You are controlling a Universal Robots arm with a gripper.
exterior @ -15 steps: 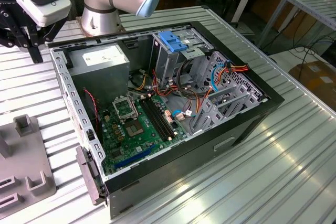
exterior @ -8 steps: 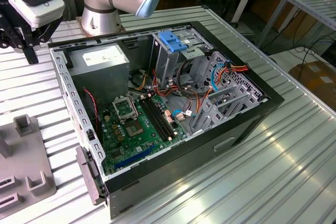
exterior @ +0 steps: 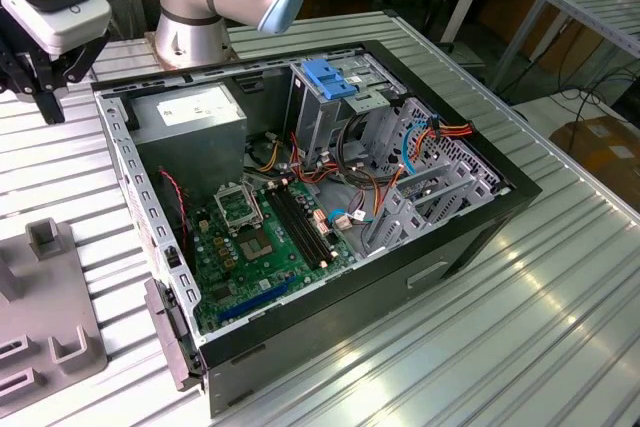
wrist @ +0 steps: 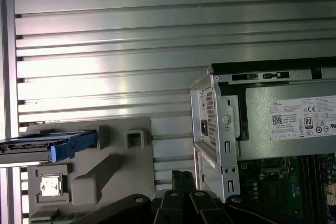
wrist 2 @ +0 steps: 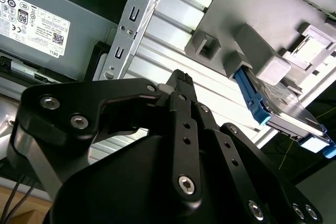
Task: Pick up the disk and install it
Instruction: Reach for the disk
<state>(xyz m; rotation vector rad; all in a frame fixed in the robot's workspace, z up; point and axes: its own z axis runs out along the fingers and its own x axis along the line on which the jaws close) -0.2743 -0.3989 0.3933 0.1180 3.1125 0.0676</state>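
Note:
The disk [wrist: 37,144] stands on edge in a slot of a grey fixture [wrist: 113,169], a blue rail along its edge. In the second wrist view the disk [wrist 2: 286,114] shows as a silver-grey slab with a blue rail, wedged between the fixture's [wrist 2: 236,9] blocks. My gripper [exterior: 48,107] hangs above the ribbed table at the exterior view's left, between the open computer case [exterior: 330,197] and the fixture [exterior: 60,347]. Its black fingertips [wrist 2: 181,80] are pressed together with nothing between them. The gripper [wrist: 181,177] is well apart from the disk.
Inside the case are a grey power-supply box [exterior: 190,112], a motherboard [exterior: 260,237] and a metal drive cage topped by a blue bracket [exterior: 330,77], with cables around it. The case's metal wall [wrist: 215,129] is close beside the gripper. A small chip [wrist: 50,185] sits in the fixture.

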